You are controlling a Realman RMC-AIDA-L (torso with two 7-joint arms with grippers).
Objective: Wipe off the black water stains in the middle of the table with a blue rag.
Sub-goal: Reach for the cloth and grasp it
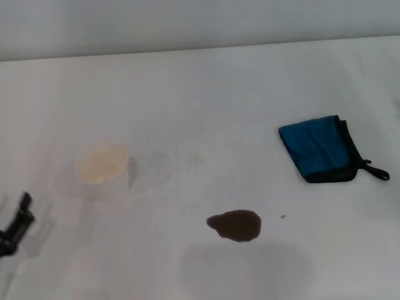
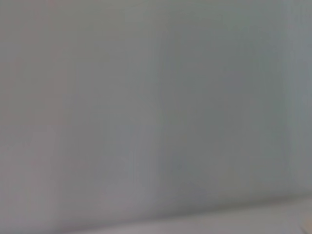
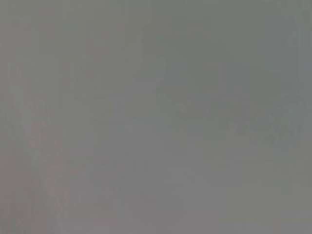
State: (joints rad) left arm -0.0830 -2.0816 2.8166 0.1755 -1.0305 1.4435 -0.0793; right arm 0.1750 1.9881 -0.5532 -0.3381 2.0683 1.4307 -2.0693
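nothing is wiped yet; the black water stains (image 1: 235, 224) sit mid-bench (image 1: 200, 100), the blue rag (image 1: 319, 149) lies untouched well to their right; left gripper (image 1: 15, 226) moves at the left edge, its opening unclear; right gripper unseen.

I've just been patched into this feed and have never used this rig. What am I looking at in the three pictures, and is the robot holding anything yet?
This is a two-armed robot with a gripper on each arm and three cameras.

The head view looks forward and down at the white table. On it lie the black water stains, near the middle at the front, with a tiny speck beside them. The folded blue rag lies apart from them, farther back on the robot's right. A white paper cup stands on the robot's left.

The dark shape at the left edge is the left gripper, low over the table and touching nothing. The right gripper is out of sight.

The two wrist views, one camera per arm, show plain grey surface, the left one also a strip of white table at the bottom.

Nothing is held: the rag is untouched and the stain unwiped.
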